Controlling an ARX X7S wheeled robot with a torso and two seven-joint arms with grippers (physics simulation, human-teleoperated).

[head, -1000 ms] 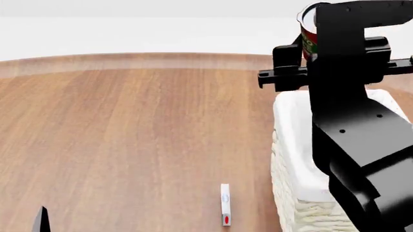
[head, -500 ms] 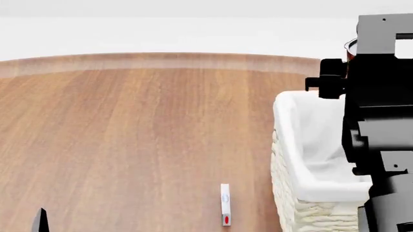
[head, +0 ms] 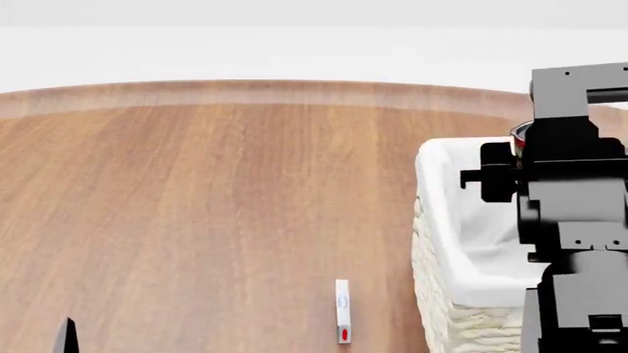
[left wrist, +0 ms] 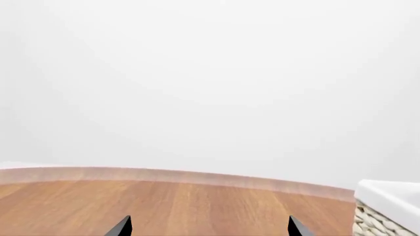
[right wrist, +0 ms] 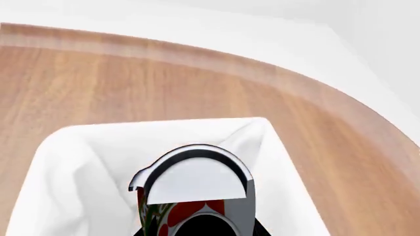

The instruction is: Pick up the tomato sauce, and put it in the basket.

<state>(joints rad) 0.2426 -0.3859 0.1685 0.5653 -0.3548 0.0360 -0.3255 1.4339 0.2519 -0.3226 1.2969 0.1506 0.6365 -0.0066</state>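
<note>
The right gripper (head: 534, 158) has come down since a second ago, from high above the far rim to low over the basket (head: 446, 220). It stays clamped on the can (right wrist: 190, 189), now hanging over the white liner (right wrist: 78, 177), mostly hidden behind the arm in the head view. The left gripper (left wrist: 208, 227) shows only two dark fingertips (left wrist: 121, 227), spread apart over the table (head: 216, 206), unmoved.

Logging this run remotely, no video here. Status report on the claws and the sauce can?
Right claw shut on the tomato sauce, over the basket. Left claw open, empty, low over the table. Nothing in the way.
</note>
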